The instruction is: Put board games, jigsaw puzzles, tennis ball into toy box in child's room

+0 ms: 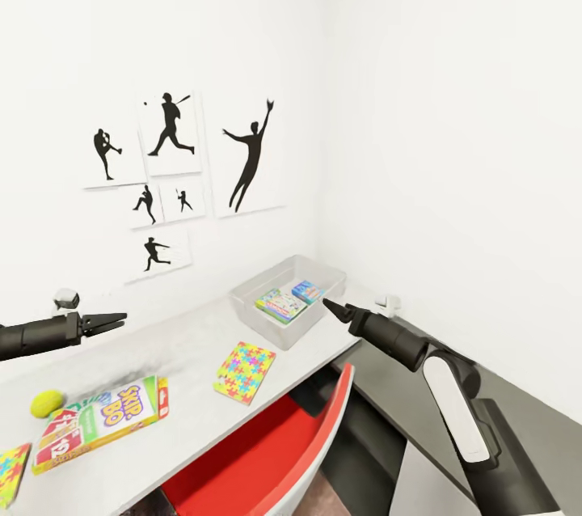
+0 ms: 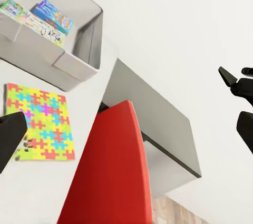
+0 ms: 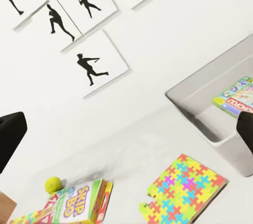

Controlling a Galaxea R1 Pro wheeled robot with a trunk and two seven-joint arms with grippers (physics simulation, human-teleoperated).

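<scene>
Beside toy box [image 1: 284,327], jigsaw puzzle [image 1: 244,371]: thin, stiff, light; I'd pinch an edge w/ right gripper [image 1: 330,306], jaws pressed together.

"SKIP-BO" stands in purple letters on the flat game box [image 1: 103,420] lying on the table [image 1: 190,346]; print on other boxes is too small to read.

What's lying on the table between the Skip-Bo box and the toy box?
One jigsaw puzzle, flat on the table, between the Skip-Bo box and toy box, in the head view.
</scene>
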